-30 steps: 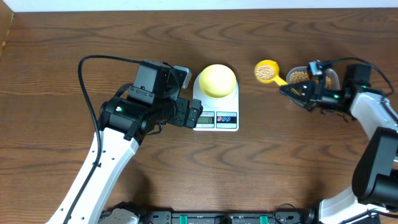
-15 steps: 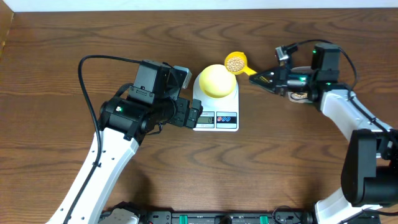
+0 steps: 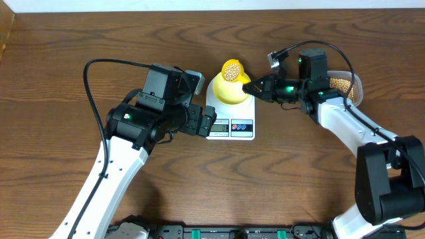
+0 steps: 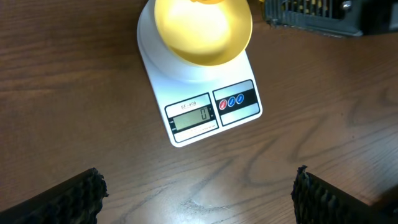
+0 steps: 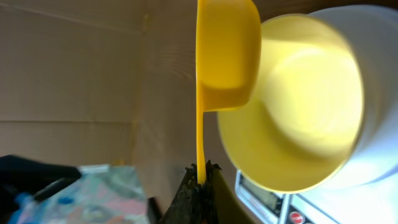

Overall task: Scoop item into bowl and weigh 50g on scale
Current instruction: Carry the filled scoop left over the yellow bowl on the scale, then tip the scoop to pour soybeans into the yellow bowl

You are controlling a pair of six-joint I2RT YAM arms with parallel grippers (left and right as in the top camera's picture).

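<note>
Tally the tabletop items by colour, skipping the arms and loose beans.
Yellow: 2 (bowl, scoop)
White: 1 (scale)
Clear: 1 (tub)
Total: 4

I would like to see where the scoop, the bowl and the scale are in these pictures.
scoop (image 5: pixel 227 56), right wrist view, on the outer side of its cup.
bowl (image 4: pixel 202 28), left wrist view, on its inner bottom.
scale (image 4: pixel 193 116), left wrist view, on its display.
</note>
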